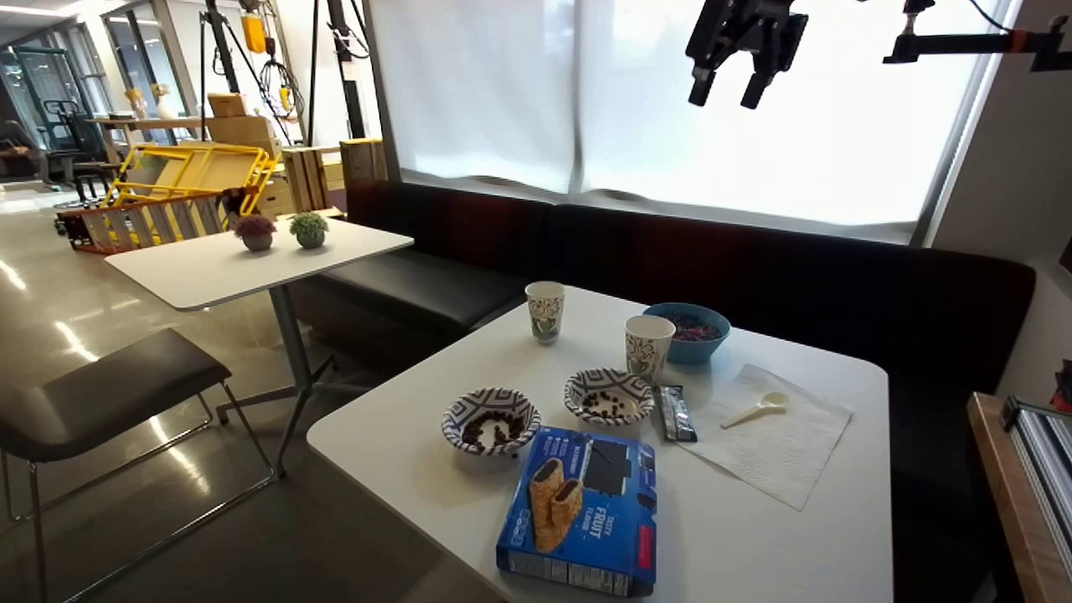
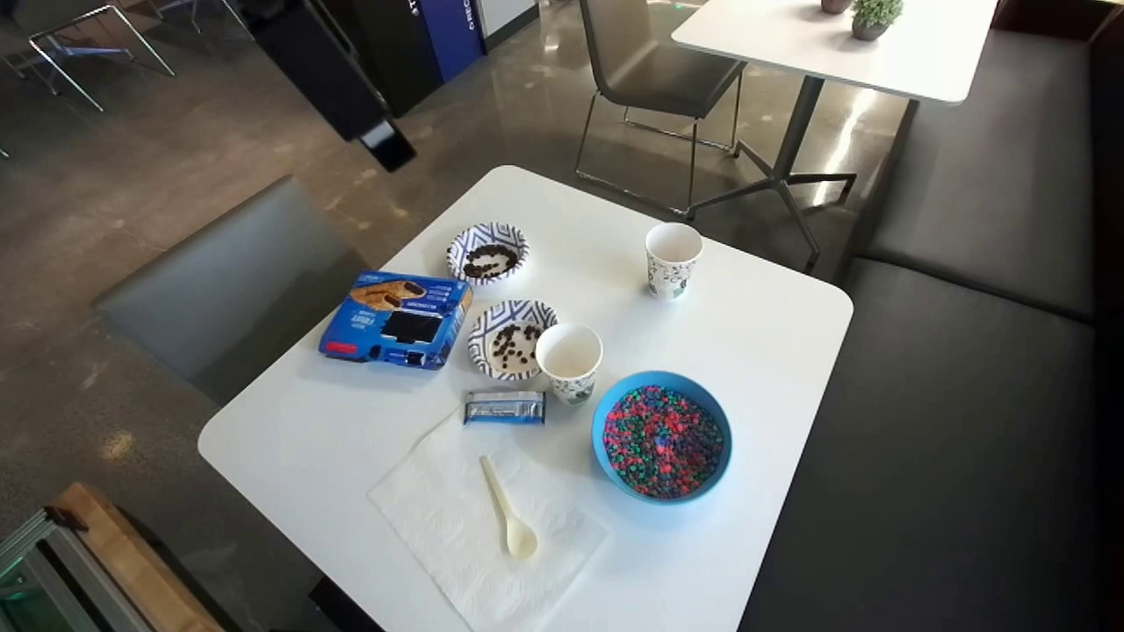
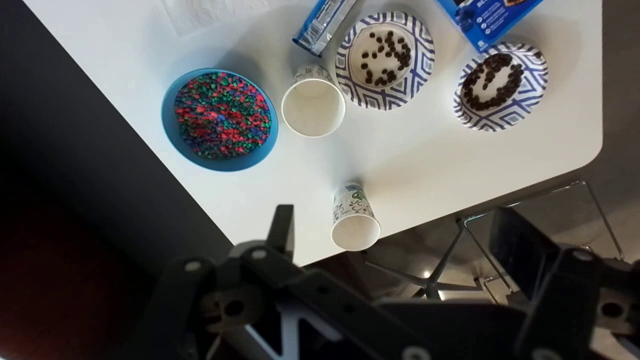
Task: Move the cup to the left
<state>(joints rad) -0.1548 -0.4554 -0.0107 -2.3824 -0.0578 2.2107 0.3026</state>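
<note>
White and leaf-printed, a paper cup (image 2: 571,384) stands upright on the table (image 2: 755,307) between the blue bowl (image 1: 702,350) and a patterned paper bowl (image 3: 425,62); a matching paper cup (image 2: 673,265) stands well apart from it, near the table's edge. Higher up, the gripper (image 1: 728,92) hangs with its jaws spread wide.

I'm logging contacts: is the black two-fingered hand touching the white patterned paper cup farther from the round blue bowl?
Apart. In an exterior view, the hand hangs high, white blind and dark bench back showing between it and that cup.
</note>
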